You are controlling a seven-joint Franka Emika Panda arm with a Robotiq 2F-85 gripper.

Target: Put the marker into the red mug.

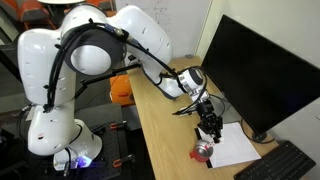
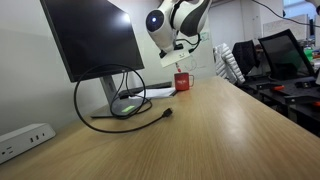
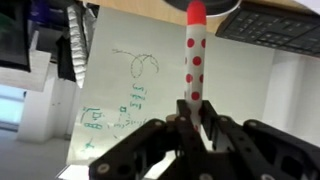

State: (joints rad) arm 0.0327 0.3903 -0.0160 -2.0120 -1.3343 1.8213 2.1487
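My gripper (image 3: 195, 115) is shut on the marker (image 3: 194, 60), a white stick with red dots and a red end that points away from the jaws. In both exterior views the gripper (image 1: 208, 127) (image 2: 184, 50) hangs just above the red mug (image 1: 203, 152) (image 2: 182, 81), which stands upright on the wooden desk beside a sheet of paper. The marker itself is small but can be made out in the exterior views. In the wrist view the mug is not clearly seen.
A black monitor (image 1: 255, 75) (image 2: 100, 40) stands next to the mug, with looped cables (image 2: 125, 100) at its base. A keyboard (image 1: 285, 165) (image 3: 270, 20), a white paper with green scribbles (image 1: 235, 148) (image 3: 130, 90), an orange object (image 1: 121, 90) and a power strip (image 2: 25, 138) are nearby.
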